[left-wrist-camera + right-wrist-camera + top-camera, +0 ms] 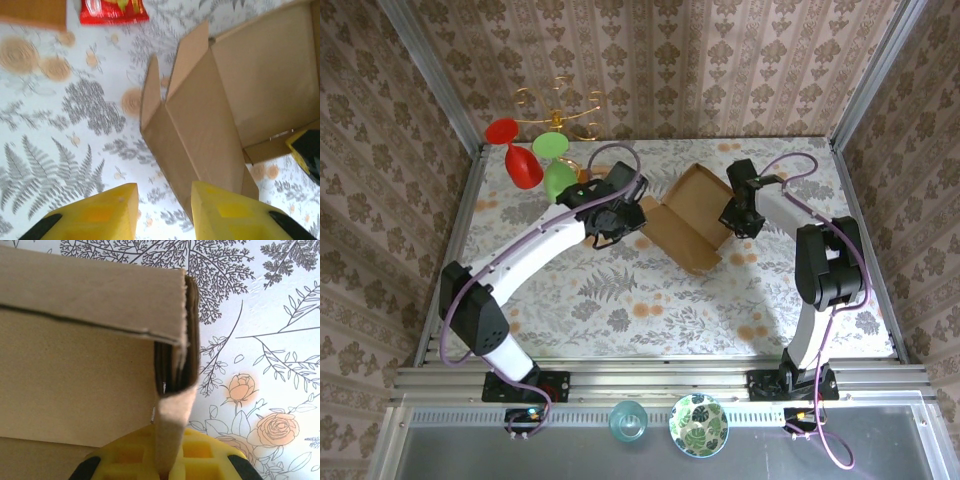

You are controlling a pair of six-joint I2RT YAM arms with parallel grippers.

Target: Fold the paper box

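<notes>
The paper box [685, 215] lies on floral tablecloth [620, 300], wallpaper [670, 60] behind; right hand [167, 462] pinches it, left hand [165, 197] open.

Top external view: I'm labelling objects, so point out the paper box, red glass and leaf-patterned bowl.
paper box [692, 205], top external view, its flat middle panel.
red glass [525, 172], top external view, its broad cup.
leaf-patterned bowl [698, 425], top external view, its patterned inside.

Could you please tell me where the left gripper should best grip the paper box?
Probably the raised side flap of the paper box facing the left gripper, approached from the box's left: its thin free edge stands off the table, suiting a pinch. The right gripper pinches the opposite side.
</notes>
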